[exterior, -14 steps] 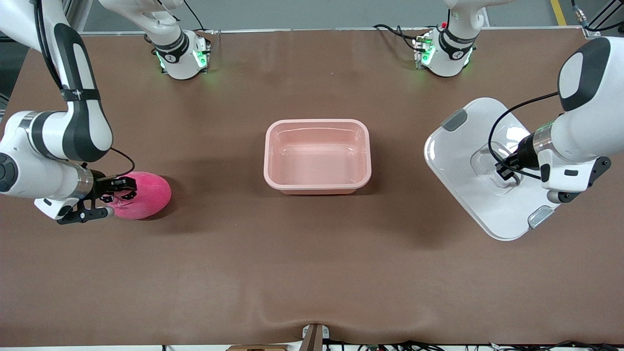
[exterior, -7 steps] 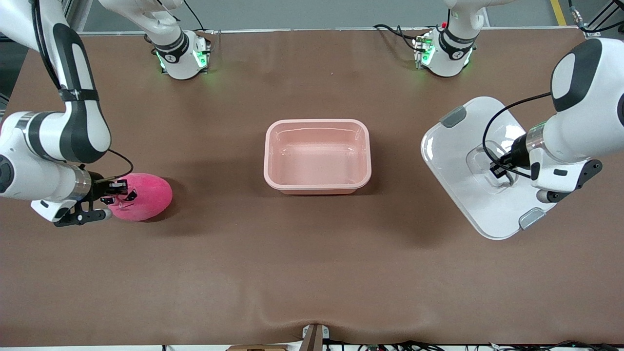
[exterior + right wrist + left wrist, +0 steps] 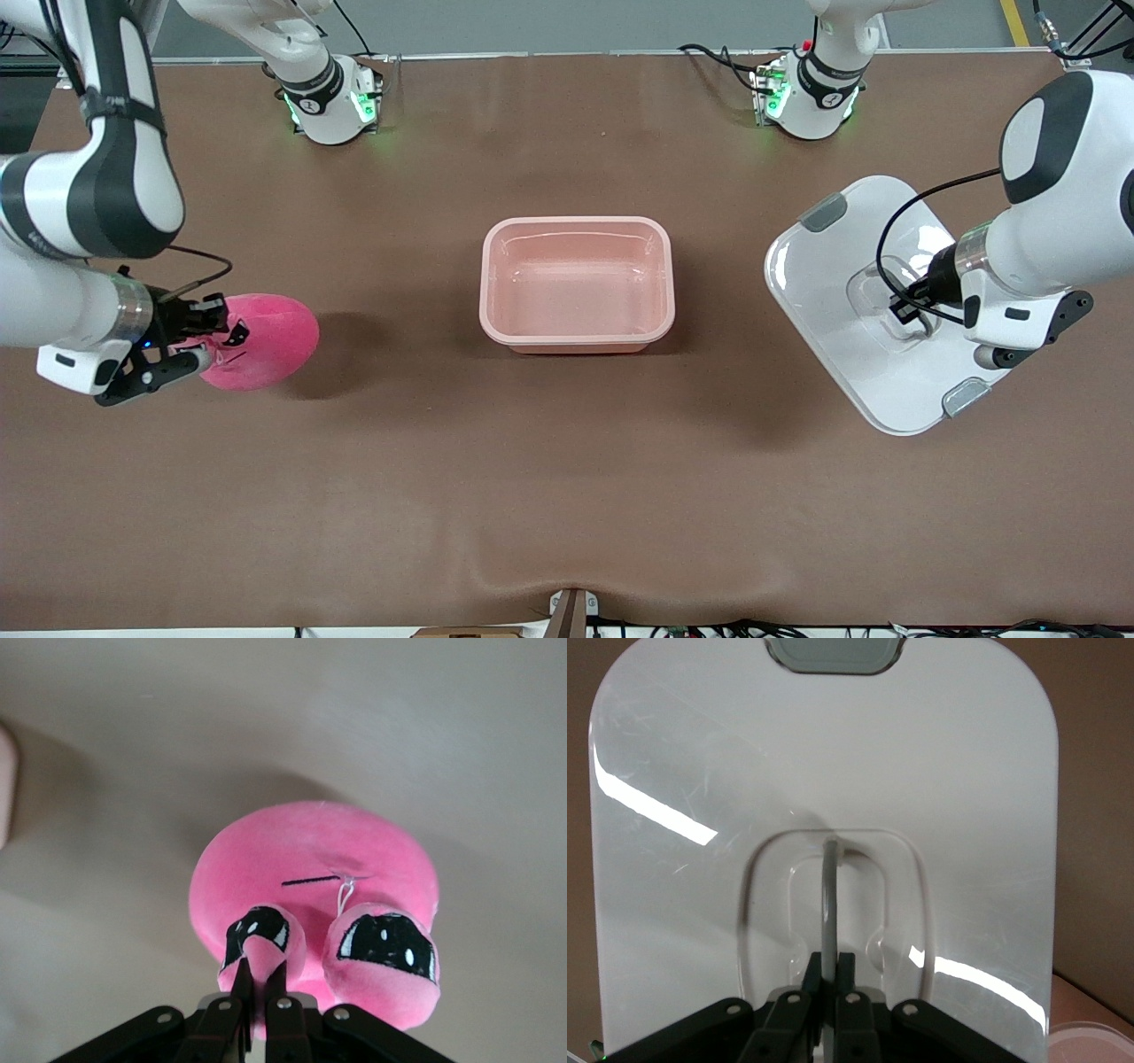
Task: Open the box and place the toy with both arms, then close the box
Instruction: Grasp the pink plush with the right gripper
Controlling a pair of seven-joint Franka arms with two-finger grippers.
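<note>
The pink box (image 3: 577, 283) stands open and empty in the middle of the table. Its white lid (image 3: 850, 328) with grey clips is at the left arm's end; my left gripper (image 3: 912, 306) is shut on the lid's handle (image 3: 829, 895) and holds the lid, tilted. The hot-pink toy (image 3: 266, 341) is at the right arm's end of the table, lifted a little above it. My right gripper (image 3: 205, 341) is shut on one of the toy's bumps (image 3: 266, 957), one with a black eye on it.
Both arm bases, lit green, stand at the table edge farthest from the front camera (image 3: 332, 102) (image 3: 802, 97). The brown table (image 3: 567, 496) is bare between the box and the front camera.
My right gripper has lifted the toy off the table and moved it slightly toward the box. My left gripper shifted the lid a little toward the box, then held still.
</note>
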